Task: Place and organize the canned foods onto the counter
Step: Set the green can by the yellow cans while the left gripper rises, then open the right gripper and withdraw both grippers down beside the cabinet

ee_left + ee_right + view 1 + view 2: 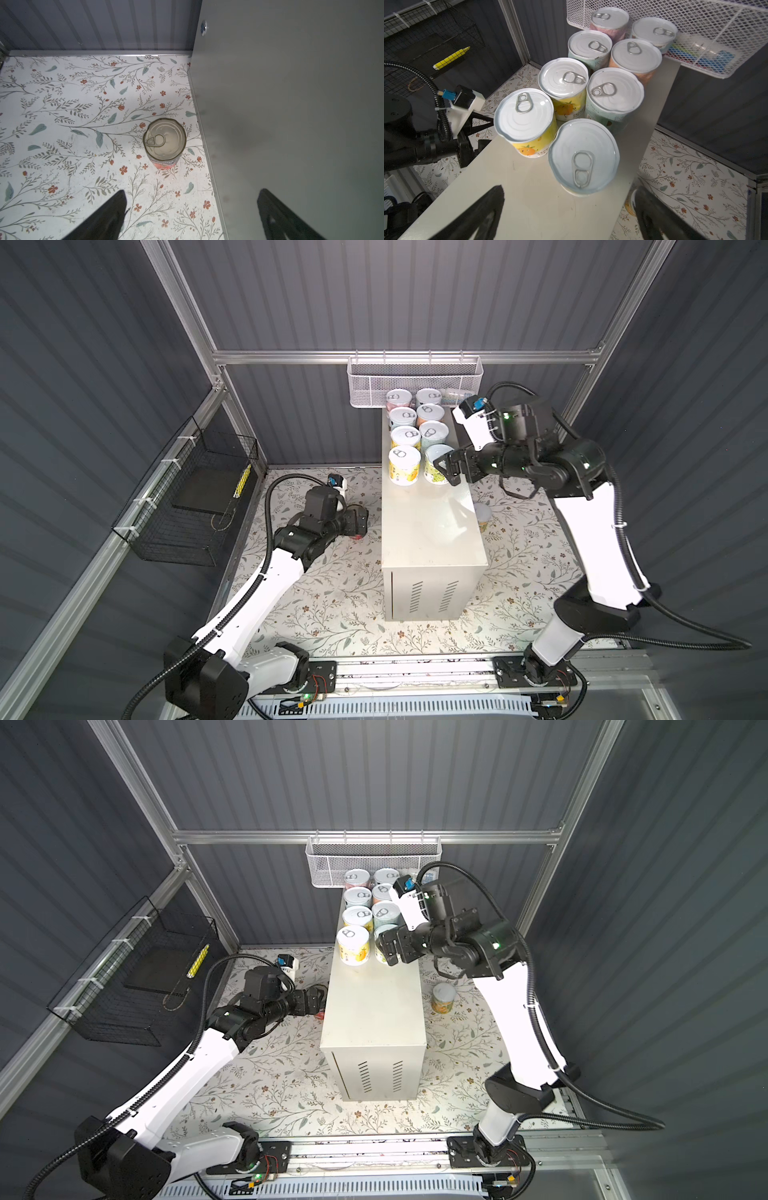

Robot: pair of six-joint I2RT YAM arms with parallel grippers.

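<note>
The flat table mat is white with grey-green sprigs and red flowers. The round silver-lidded tin has a yellow label with orange fruit.

**LIGHTING AND IMAGE QUALITY**

Lit from above. Bright on the counter top and the floor, dim on the walls. Soft glare on the counter top in both top views. Washed-out white on the lids of the cans in the right wrist view, pull tabs sharp. Faint shadow patch on the counter side in the left wrist view. Dark, blurred fingers at the frame edge in both wrist views. Rails splayed outward toward the corners of the top views: wide-angle stretch.
</note>
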